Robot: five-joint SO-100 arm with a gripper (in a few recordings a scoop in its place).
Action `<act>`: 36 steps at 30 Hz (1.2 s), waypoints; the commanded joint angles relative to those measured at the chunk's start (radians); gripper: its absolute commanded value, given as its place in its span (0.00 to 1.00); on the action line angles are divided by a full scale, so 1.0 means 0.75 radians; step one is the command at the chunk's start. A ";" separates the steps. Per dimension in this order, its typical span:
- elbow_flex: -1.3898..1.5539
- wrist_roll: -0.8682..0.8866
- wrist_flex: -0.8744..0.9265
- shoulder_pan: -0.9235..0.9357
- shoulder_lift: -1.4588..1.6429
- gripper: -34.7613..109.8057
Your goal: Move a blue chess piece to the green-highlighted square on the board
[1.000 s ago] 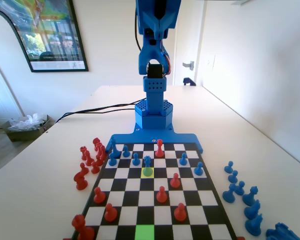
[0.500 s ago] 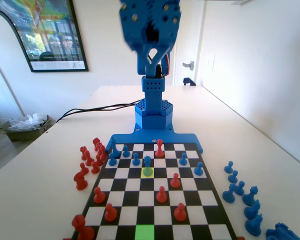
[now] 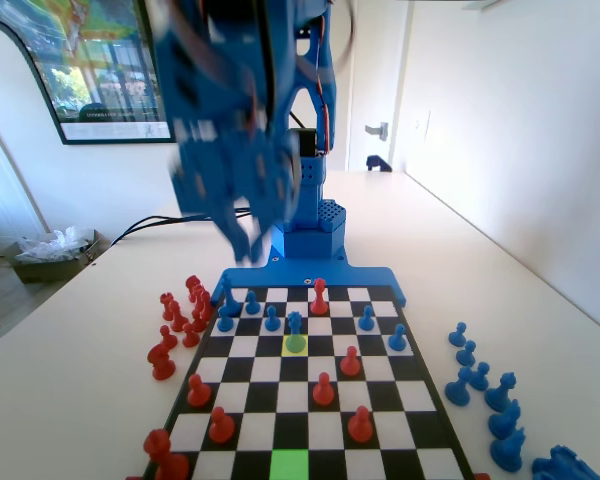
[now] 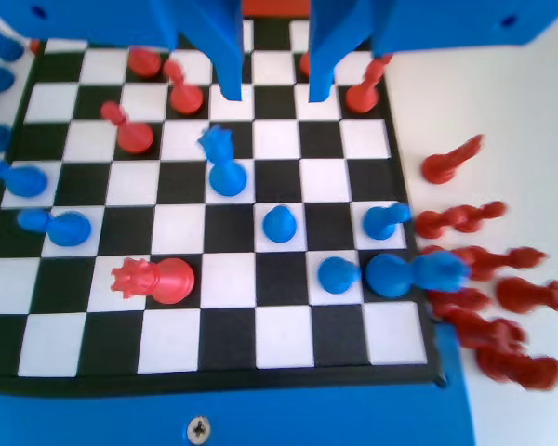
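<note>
The tool (image 4: 272,88) hangs open and empty above the board (image 4: 214,376), the blue chess piece (image 4: 221,160) beneath it.

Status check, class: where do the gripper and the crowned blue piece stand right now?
Gripper open, empty, above the board. Blue chess piece on the yellow-green square. Green-highlighted square free.

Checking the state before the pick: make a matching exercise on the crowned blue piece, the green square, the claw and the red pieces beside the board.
1. blue chess piece
2. green-highlighted square
3. claw
4. spare red pieces

A. bare, at the board's near edge, fixed view
B. open, above the board
C. on the yellow-green square
D. on the table, left in the fixed view

Pairs: 1-C, 2-A, 3-B, 4-D
</note>
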 commanded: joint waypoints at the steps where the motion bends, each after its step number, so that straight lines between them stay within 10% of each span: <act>1: 0.006 0.002 -0.022 -0.039 0.037 0.32; 36: 0.162 0.014 -0.266 -0.115 -0.082 0.32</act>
